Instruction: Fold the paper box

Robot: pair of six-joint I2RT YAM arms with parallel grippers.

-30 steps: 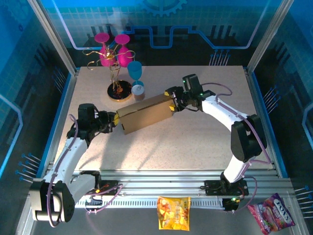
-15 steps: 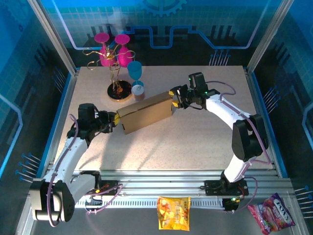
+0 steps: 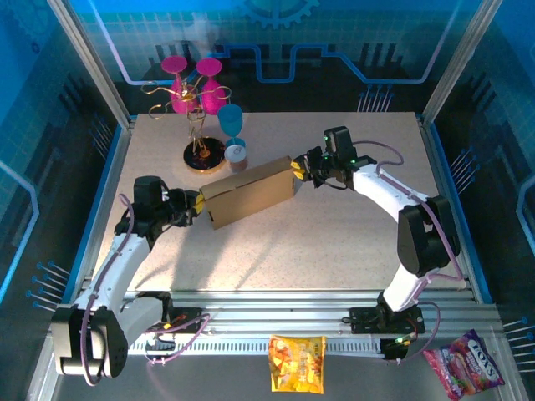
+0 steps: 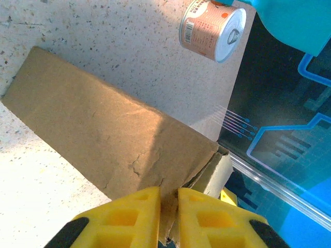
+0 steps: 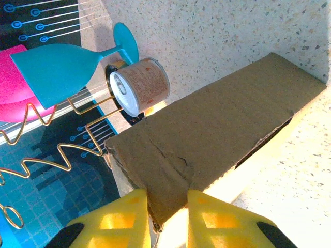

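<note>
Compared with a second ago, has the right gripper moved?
Yes: the right gripper, on the box, shifted slightly right in the top view, away from the can.

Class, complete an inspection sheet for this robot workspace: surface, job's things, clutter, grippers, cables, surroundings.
Surface: speckled beige table top, no spills seen.
Job's things: plain brown cardboard box, folded long and narrow, spanning between both arms.
Clutter: small round tin can, blue plastic goblet and pink goblets on a black-based wire stand behind the box; yellow snack packet and purple snack packet beyond the table's near edge.
Grippers: left gripper jaws shut on the box's end; right gripper jaws astride the other end, clamping unclear.
Cables: pale purple cable along each arm, clear of the box.
Surroundings: blue printed enclosure panels.
</note>
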